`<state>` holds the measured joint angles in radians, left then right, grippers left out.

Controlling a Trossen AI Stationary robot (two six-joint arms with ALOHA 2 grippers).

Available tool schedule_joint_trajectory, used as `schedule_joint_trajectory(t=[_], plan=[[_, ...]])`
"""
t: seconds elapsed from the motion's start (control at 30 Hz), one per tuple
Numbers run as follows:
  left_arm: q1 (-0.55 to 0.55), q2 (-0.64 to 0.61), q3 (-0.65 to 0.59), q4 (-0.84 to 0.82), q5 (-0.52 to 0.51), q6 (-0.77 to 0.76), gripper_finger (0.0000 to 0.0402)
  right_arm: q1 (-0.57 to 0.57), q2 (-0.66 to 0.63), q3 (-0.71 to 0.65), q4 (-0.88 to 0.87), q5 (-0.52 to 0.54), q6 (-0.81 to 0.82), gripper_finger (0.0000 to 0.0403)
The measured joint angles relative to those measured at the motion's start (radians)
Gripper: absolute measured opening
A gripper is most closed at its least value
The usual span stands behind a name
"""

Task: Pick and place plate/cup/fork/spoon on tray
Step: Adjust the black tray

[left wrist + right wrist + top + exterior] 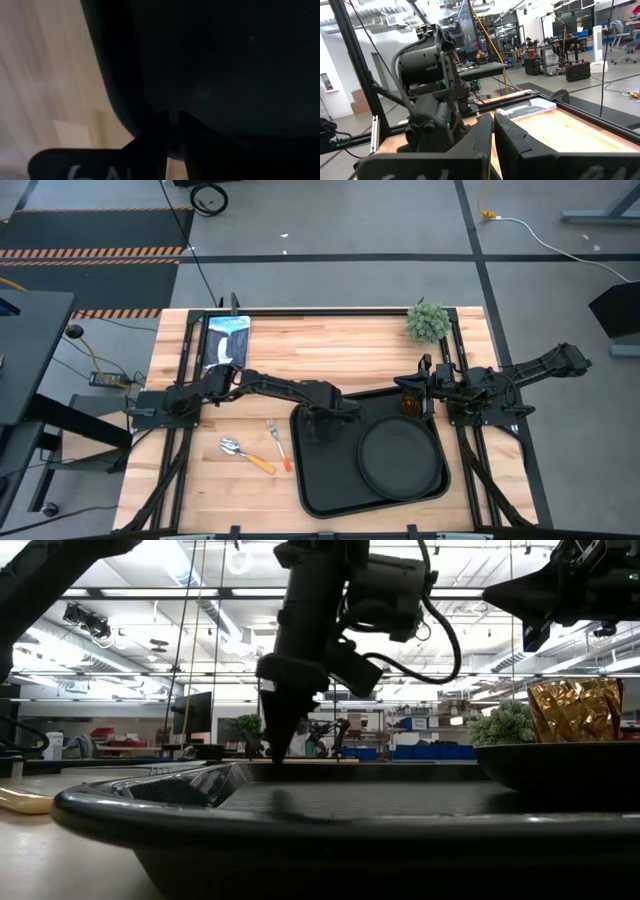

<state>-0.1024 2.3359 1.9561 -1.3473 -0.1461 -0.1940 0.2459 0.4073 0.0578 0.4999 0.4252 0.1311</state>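
The black tray (330, 480) lies on the table right of centre. The round black plate (400, 458) lies flat in the tray's right half. The amber cup (412, 402) stands upright at the tray's far right corner and shows behind the plate in the low view (575, 710). The fork (279, 444) and the spoon (245, 455) lie flat on the wood left of the tray. My left gripper (318, 422) is shut, pointing down at the tray's far left corner (125, 100). My right gripper (493, 131) is shut and empty, raised beyond the tray's far right. My left gripper's shut fingertips (274, 752) point down from above at the tray's rim near its far left corner (142, 117). I cannot tell whether they touch the rim. The tray lies flat on the table.
A small green plant (428, 322) stands at the table's far right. A printed booklet (226, 340) lies at the far left. Bare wood lies between the booklet and the plant and near the table's front left.
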Motion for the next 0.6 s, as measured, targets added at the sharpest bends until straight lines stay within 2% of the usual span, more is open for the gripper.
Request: schedule_joint_trajectory(t=[0.23, 0.43, 0.6], plan=[[0.035, 0.024, -0.005, 0.001, -0.012, 0.023, 0.0047, 0.000, 0.000, 0.000, 0.000, 0.000, 0.000, 0.0027], [0.074, 0.027, -0.054, 0.020, -0.077, 0.049, 0.0047, 0.000, 0.000, 0.000, 0.000, 0.000, 0.000, 0.0027], [0.097, 0.029, -0.067, 0.020, -0.173, 0.051, 0.0047, 0.000, 0.000, 0.000, 0.000, 0.000, 0.000, 0.0027]])
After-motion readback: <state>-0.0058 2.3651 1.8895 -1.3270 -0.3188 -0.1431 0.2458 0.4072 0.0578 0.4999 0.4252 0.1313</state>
